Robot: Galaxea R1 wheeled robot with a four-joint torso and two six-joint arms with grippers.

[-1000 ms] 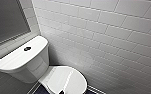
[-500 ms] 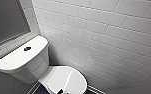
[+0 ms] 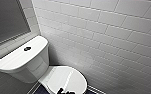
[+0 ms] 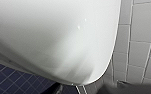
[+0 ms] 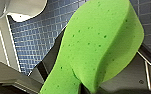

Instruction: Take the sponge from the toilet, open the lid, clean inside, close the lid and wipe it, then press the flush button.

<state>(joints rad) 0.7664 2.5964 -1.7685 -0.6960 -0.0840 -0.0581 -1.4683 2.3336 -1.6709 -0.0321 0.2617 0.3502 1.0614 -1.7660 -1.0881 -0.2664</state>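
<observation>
The sponge point(image 5: 98, 42) isn't on the toilet point(image 3: 21, 62), it's in the right end effector point(image 5: 87, 87). In the right wrist view the bright green pad sits right up against the camera, pinched at its near end between the dark fingers. The rest of it curves away in a soft S-bend, so it's clearly being squeezed. You can see little darker specks all over its surface. Past it there's a floor point(image 5: 36, 32) of small dark blue tiles and a rounded white part of the toilet further off.

From the head view the toilet is seen at an angle. The tank is on the left with the small dark flush button point(image 3: 27, 48) in the middle of its top. The lid point(image 3: 66, 80) is down over the bowl, glossy with a streak of light on it. A small dark part of the robot point(image 3: 63, 91) pokes in over the near rim of the lid, and I can't say which arm it belongs to.

The wall point(image 3: 103, 37) beside and behind the toilet is white brick-style tile with grey grout. There's a flat grey panel point(image 3: 6, 20) above the tank, and I honestly can't tell if it's a mirror or a window.

The left wrist view is very close to a smooth, rounded white toilet surface, with blue floor tiles on one side and white wall tiles on the other. The left end effector point(image 4: 126, 88) is just a dark blur near the camera, but it's spread wide.
</observation>
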